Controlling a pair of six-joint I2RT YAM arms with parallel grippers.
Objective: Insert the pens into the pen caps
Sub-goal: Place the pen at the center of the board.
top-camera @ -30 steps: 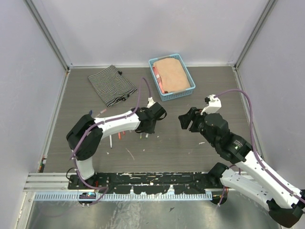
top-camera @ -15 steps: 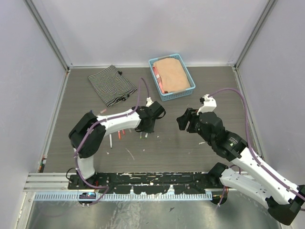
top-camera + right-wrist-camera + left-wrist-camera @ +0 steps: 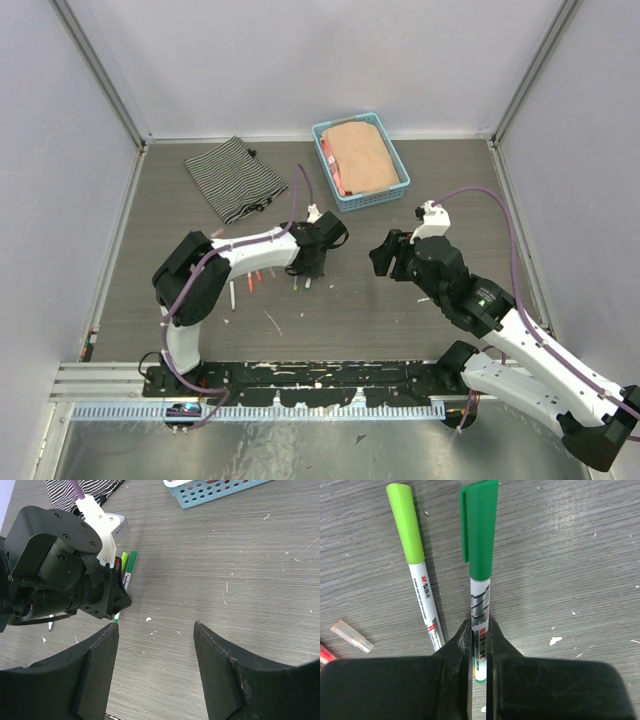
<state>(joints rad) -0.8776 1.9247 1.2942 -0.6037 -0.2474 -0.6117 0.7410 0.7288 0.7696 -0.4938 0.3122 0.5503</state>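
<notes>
Top external: grey wood-grain table (image 3: 400, 320) with white flecks, boxed in by pale walls at the back and both sides, metal rail along the near edge; striped cloth (image 3: 235, 178) lies far-left, blue basket (image 3: 400, 185) with a tan cloth (image 3: 358, 155) inside sits at the far middle. Left arm is folded at the elbow and reaches right toward table centre, left gripper (image 3: 308, 268) pointing down at the surface. Right arm stretches up from the near-right corner, right gripper (image 3: 385, 258) facing the left one with bare table between them.

Left wrist: fingers (image 3: 460, 645) are clamped on the white barrel of the green-capped pen (image 3: 479, 555); the pen runs straight ahead of the gripper with its cap at the far end; cannot tell if it is lifted off the wood. Just left of that pen and roughly parallel lies a lime-capped pen (image 3: 415, 570), its barrel end slipping behind the left finger. Further left of the gripper is a short translucent tube (image 3: 352, 636), and a red piece (image 3: 324, 655) is cut off by the frame edge.

Right wrist: jaws stand apart with nothing between them, hovering over the table. Ahead-left is the left arm's black wrist with both green pens poking out beyond it. Basket corner is far ahead.

Room: open wood ahead and right of the right gripper – left gripper is hemmed by the pens on its left side; walls well apart from both.
</notes>
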